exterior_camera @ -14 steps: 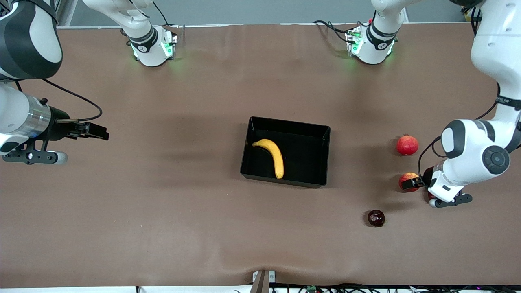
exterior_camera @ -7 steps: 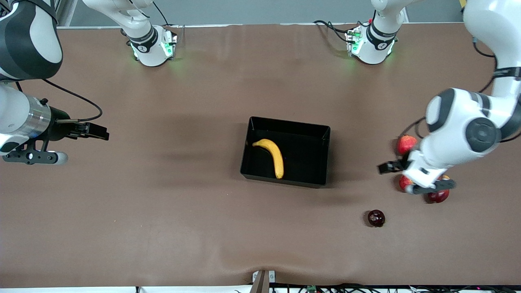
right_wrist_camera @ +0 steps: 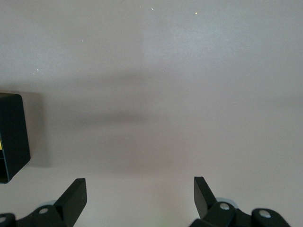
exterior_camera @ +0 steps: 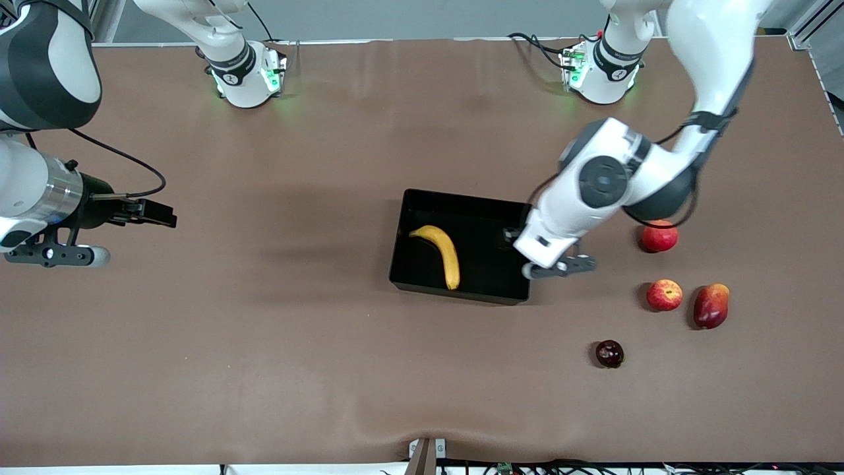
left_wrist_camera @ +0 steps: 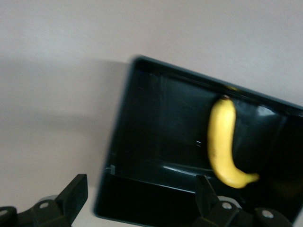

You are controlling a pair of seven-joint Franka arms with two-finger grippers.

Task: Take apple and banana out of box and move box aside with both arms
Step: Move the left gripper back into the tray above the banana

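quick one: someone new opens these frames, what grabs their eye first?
Probably the yellow banana lying alone in the black tray at mid-table, with the open, empty left gripper over the tray's edge at the left arm's end. Next, the red fruits loose on the table there, the apple among them; the right gripper waits open.
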